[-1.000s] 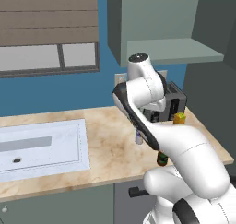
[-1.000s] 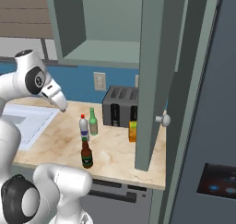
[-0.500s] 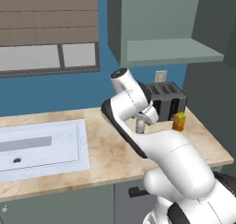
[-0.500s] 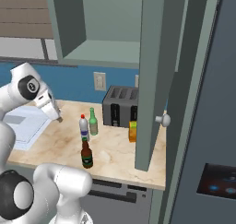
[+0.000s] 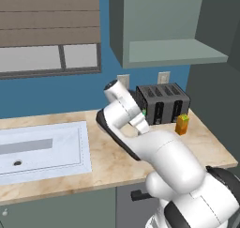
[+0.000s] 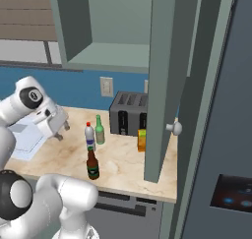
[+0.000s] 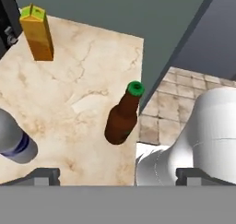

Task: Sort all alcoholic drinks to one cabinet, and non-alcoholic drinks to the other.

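The gripper sits at the left of the right base view, low over the counter, with its jaws spread wide apart and nothing between them; in the hand view its two finger tips poke up far apart at the bottom edge, also with nothing clamped. Looking along the hand, the dark brown bottle with a green cap stands upright just right of centre, near the counter's front edge, not touching the fingers. The white plastic bottle is cut off at the lower left of that view, and the orange carton stands upright at the upper left, well apart from the brown one. From the right base view, the brown bottle is nearest the front edge, the white bottle with its red cap is behind it, and the green bottle is just beside the white one, a bit further back. The carton is to their right, in front of the toaster, right by the open cabinet door. In the left base view the carton shows at the right of the toaster, with the sink off at the left. The upper cabinet stands open with a bare shelf.
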